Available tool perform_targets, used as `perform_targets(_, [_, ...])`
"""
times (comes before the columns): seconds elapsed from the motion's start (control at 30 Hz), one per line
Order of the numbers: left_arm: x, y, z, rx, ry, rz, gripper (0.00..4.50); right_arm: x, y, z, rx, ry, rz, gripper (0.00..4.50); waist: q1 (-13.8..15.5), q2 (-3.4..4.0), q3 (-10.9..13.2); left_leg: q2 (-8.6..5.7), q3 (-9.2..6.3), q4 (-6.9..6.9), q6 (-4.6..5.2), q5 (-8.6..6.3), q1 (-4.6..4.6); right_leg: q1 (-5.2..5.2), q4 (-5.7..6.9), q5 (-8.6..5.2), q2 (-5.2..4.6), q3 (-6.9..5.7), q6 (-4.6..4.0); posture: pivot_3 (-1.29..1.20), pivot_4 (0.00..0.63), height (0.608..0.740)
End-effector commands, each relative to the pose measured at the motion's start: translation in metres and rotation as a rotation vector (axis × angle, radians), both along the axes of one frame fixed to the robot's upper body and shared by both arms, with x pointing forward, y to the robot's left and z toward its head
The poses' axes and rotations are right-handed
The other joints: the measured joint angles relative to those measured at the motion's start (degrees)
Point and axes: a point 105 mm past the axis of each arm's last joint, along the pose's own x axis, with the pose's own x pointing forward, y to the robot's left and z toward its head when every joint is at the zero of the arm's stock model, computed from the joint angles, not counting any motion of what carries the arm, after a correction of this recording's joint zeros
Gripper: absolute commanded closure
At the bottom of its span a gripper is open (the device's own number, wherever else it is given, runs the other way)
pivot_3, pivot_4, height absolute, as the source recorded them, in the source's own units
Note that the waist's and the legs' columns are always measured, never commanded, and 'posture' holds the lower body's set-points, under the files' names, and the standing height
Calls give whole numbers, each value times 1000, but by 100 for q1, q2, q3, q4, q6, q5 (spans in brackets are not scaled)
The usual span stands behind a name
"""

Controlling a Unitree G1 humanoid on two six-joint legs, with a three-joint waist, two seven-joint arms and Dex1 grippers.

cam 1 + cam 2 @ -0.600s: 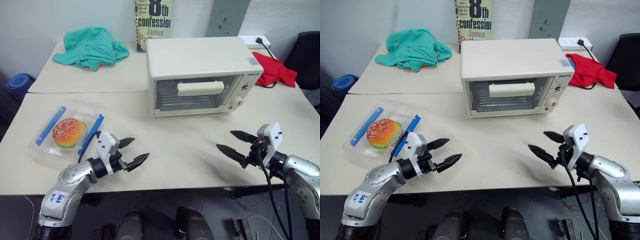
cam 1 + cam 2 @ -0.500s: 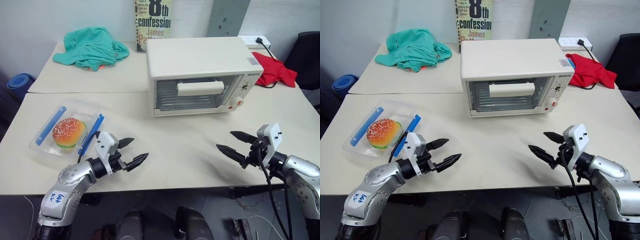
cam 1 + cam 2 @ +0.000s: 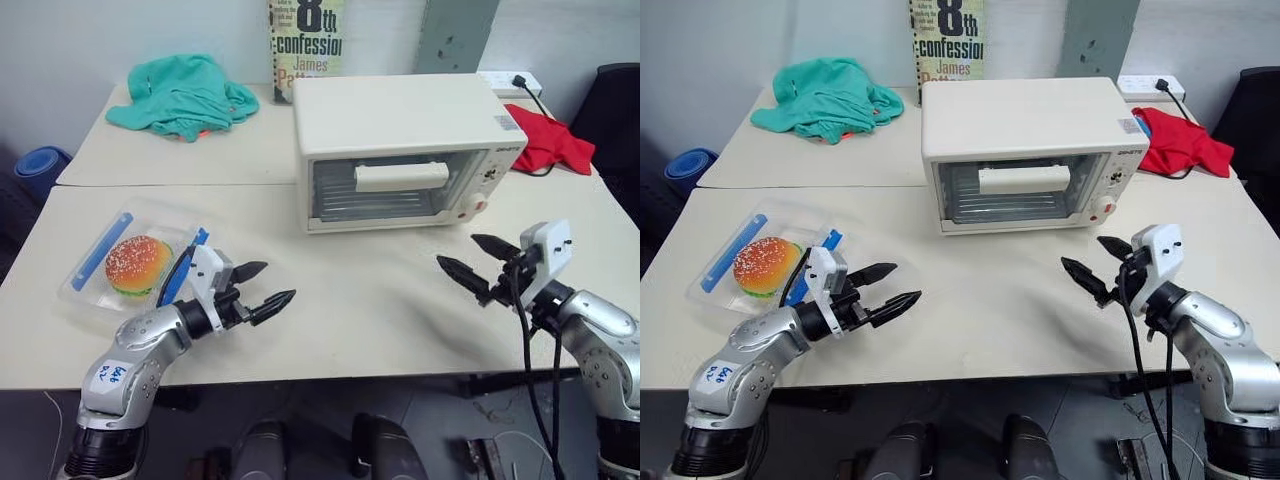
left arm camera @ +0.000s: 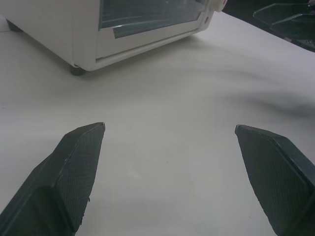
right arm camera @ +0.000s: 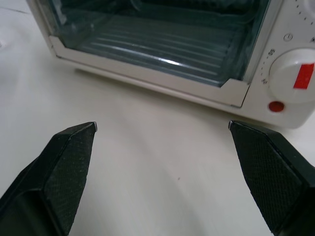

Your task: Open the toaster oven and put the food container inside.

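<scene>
The left gripper (image 3: 258,286) hovers low over the pale cream table (image 3: 350,290) with its two black fingers spread wide and nothing between them. Just behind it, beside the wrist, lies the food container (image 3: 133,264), a shallow clear plastic box with blue clip strips along two sides and a sesame-bun burger showing through the lid. The right gripper (image 3: 474,262) hangs over the table well apart from the left one, its fingers likewise wide apart and empty.

Ahead of both grippers, nearer the right one, stands the toaster oven (image 3: 405,148), a large cream-white box with its glass front door shut, a cream bar handle across the door, and knobs and a reddish button at its right end. The stretch of tabletop between each gripper and the oven is bare.

Farther off, beyond the left gripper, a crumpled teal cloth (image 3: 180,94) lies on a second cream table pushed against the first. A paperback book (image 3: 305,40) stands upright against the white wall behind the oven. Beyond the right gripper, past the oven, a red cloth (image 3: 545,140) lies beside a white power strip (image 3: 508,82) with a black plug in it. A blue rolled object (image 3: 38,165) sits off the table's left edge.
</scene>
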Motion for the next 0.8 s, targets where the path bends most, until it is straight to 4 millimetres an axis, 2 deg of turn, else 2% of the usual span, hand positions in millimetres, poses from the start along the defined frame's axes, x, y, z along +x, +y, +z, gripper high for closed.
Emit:
perform_targets(0.03, [-1, 5, 23, -19, -45, -25, 0, 5, 5, 9, -11, -28, 21, 20, 1, 0, 0, 0, 0, -1, 0, 0, -1, 0, 0, 0, 0, 0, 0, 0, 150, 740])
perform_targets(0.2, [-8, 1, 66, -22, -95, -153, 0, 19, 13, 30, 14, -62, 65, 20, -4, -1, 1, 0, -1, 6, 1, 1, -3, -2, 6, 1, 0, 0, 1, 0, 150, 740])
perform_targets(0.3, [-14, -6, 93, 64, -161, -233, 0, 36, 19, 49, 30, -110, 69, 20, -10, -1, 1, 0, 0, 5, 1, 1, -1, -2, 10, 1, 0, 1, 1, 0, 150, 740])
perform_targets(0.47, [-19, -9, 118, 99, -224, -269, 0, 52, 29, 66, 58, -145, 82, 20, -35, 0, 0, 0, 5, -6, -3, 1, -2, -6, 13, 0, 6, 3, 0, 0, 150, 740])
perform_targets(0.57, [-16, -11, 130, 97, -268, -259, 0, 51, 40, 68, 56, -150, 130, 20, -31, -1, 0, 4, 6, -6, -7, 3, -10, -11, 23, 1, 13, 3, 1, 0, 150, 740])
perform_targets(0.8, [3, -9, 134, 127, -323, -180, 0, 28, 60, 79, 90, -190, 256, 20, -48, -1, 1, 4, 14, -2, -5, 2, -10, -12, 16, 5, 14, 9, 9, 0, 150, 740])
